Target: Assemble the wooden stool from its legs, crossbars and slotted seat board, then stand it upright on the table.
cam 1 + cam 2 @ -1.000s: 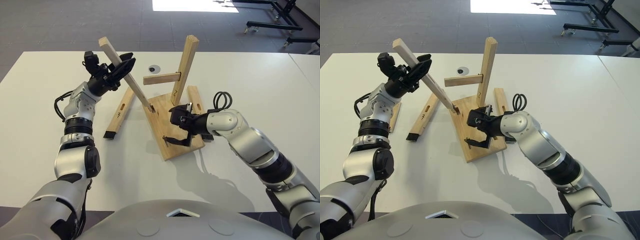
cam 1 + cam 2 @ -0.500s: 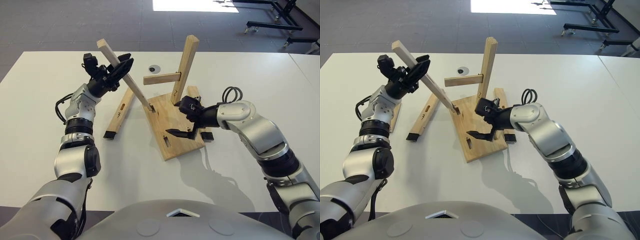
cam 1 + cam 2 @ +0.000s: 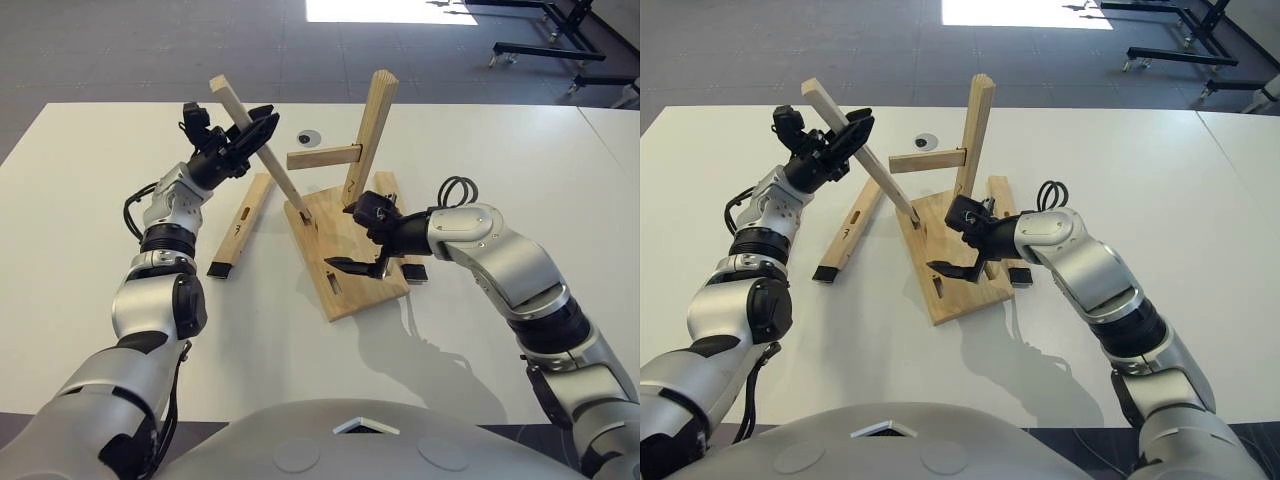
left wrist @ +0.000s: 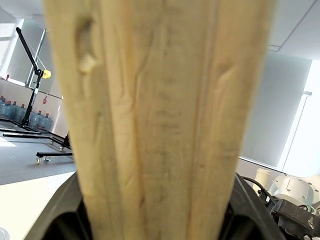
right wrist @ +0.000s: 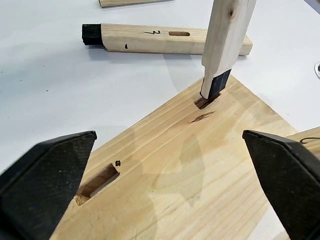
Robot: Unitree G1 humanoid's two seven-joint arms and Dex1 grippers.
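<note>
Pale pine slotted seat board [image 3: 335,240], grained square leg [image 3: 284,185], tilted

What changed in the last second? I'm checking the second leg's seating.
The left gripper, shut on the tilted leg, swung its top toward the robot's right; the leg stands steeper, foot at the slot in the seat board. The right gripper rose from the board's near part and hovers open above it. Board, upright leg with crossbar and the loose leg on its left stayed put.
</note>
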